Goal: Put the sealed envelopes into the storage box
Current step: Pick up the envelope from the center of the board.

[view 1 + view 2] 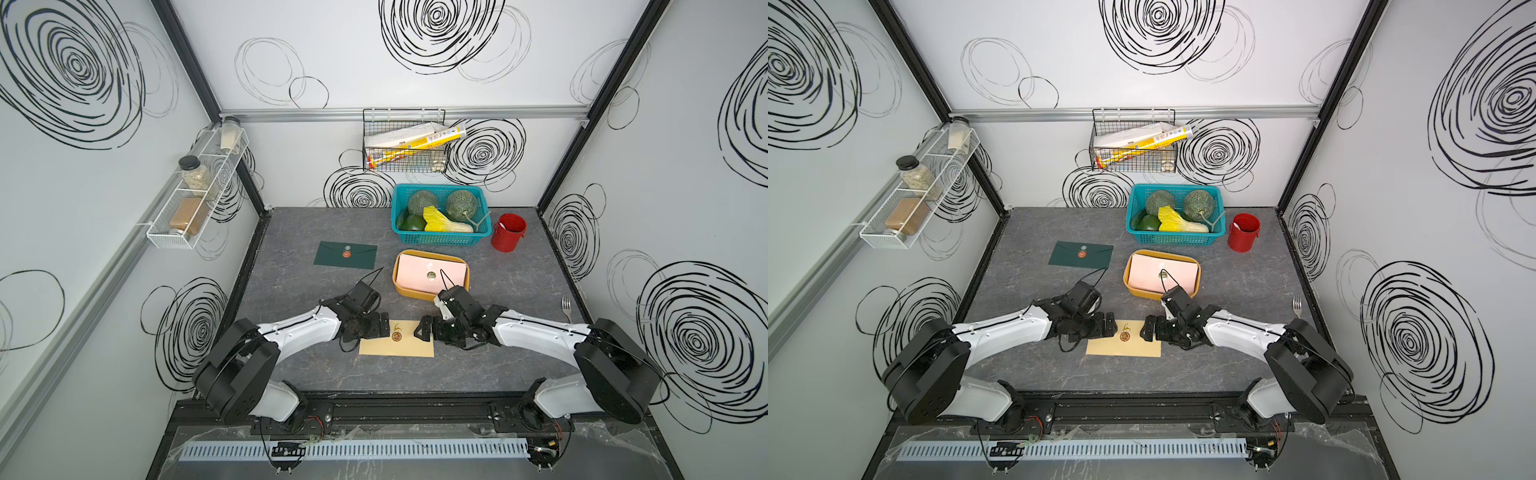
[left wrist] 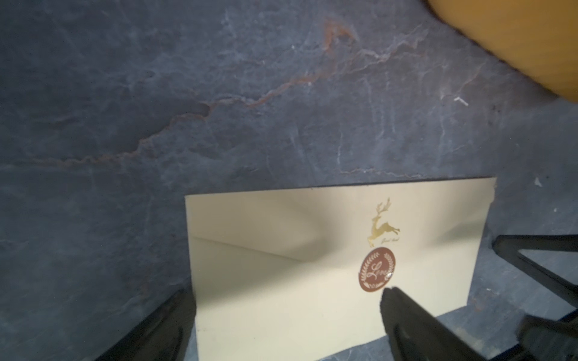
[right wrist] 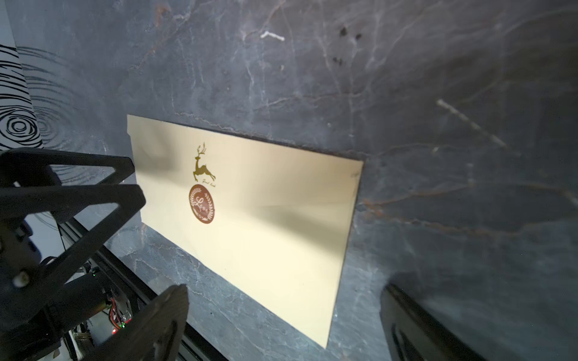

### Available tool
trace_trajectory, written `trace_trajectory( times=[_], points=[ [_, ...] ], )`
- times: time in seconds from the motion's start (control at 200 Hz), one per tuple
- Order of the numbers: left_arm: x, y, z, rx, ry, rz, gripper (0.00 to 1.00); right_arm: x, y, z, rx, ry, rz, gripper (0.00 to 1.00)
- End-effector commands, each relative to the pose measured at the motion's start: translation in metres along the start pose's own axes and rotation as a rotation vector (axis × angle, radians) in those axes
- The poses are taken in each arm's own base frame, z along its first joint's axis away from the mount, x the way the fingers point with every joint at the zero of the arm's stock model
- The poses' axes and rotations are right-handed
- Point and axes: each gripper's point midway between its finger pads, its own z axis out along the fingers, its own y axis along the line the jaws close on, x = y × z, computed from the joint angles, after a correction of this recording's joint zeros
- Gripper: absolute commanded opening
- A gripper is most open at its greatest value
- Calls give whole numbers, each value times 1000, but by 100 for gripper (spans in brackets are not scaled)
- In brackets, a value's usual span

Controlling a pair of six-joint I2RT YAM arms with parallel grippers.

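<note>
Spread wide and empty, the left gripper (image 1: 384, 328) and the right gripper (image 1: 420, 330) face each other over the two short ends of the tan envelope (image 1: 399, 349), flat on the near side of the table (image 1: 498, 353). Farther back, the pink envelope (image 1: 415, 272) lies inside the storage box (image 1: 413, 293); the dark green envelope (image 1: 345, 254) lies on the table to its left.

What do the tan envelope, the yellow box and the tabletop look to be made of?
Tan envelope: paper, smooth with a faint sheen; it lies flat, with a creased flap, gold deer print and glossy round sticker. Yellow box: probably moulded plastic, matte; rounded corners, even colour. Tabletop: grey veined stone look; real slate or printed laminate, I cannot tell.
</note>
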Motion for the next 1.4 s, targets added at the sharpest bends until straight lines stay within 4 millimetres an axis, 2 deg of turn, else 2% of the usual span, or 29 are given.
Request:
trace_trajectory(
  times=[0.0, 0.22, 0.415, 0.781, 1.021, 1.121, 1.211, 1.327, 1.392],
  points=[
    [28, 7, 13, -4, 97, 3, 99, 13, -12, 12, 39, 41, 81, 100],
    [40, 7, 18, 20, 123, 0, 99, 22, -26, 19, 74, 49, 114, 100],
    [40, -1, 20, 69, 128, -4, 99, 31, -33, 28, 91, 77, 106, 100],
    [39, -3, 20, 83, 123, 3, 99, 24, -19, 33, 68, 62, 48, 100],
    [36, -10, 17, 111, 115, 3, 99, 33, -27, 44, 100, 85, 39, 99],
    [28, -7, 9, 100, 91, 3, 99, 36, -39, 43, 137, 79, 36, 91],
    [13, -4, -3, 95, 53, 9, 99, 40, -48, 42, 163, 81, 30, 84],
    [-13, -4, -18, 91, 2, 72, 99, 40, -53, 42, 180, 73, 14, 83],
    [-30, -16, -26, 105, -33, 189, 97, 36, -54, 40, 191, 56, -1, 83]
  ],
)
